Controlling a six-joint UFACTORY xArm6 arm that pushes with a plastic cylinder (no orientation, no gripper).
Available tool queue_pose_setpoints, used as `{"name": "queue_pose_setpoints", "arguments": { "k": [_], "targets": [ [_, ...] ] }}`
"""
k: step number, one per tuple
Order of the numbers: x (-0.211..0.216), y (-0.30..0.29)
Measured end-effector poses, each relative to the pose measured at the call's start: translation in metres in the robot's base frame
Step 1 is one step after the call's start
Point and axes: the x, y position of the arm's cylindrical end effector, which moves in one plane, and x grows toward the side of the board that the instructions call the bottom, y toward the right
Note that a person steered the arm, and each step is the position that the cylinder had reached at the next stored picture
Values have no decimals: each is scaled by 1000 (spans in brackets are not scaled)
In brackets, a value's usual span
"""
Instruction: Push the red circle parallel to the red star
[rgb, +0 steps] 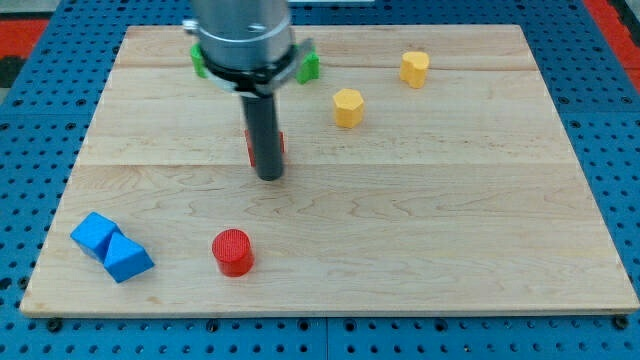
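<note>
Wooden and pale, the board (400, 230) fills most of the view and sits on a blue table with holes (620, 120). I have no claw at all, only a dark rod, so nothing is being held. My tip (269, 177) touches the board a little left of the middle. Right behind the rod a red block (280, 146) peeks out on both sides; most of it is hidden, so I cannot tell its shape for sure. The red circle (233, 251) stands at the near side of the board, a bit left of my tip and well apart from it. Far on the near left are two blue blocks (110, 247) that touch each other; they look like a cube and a wedge. On the far right is a yellow block (414, 68), and a second yellow block (348, 107) with many sides sits nearer and to its left. At the far side, a green block (309, 67) shows just right of the arm's round grey body (243, 40), and a bit more green (199, 64) shows on its left side; the arm hides the rest.
</note>
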Motion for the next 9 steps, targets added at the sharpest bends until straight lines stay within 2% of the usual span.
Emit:
{"name": "queue_pose_setpoints", "arguments": {
  "k": [1,2,3,4,5,6,8,9],
  "targets": [
    [-8,30],
    [-22,25],
    [-22,-12],
    [-3,13],
    [95,45],
    [157,36],
    [141,-101],
    [117,-107]
  ]
}}
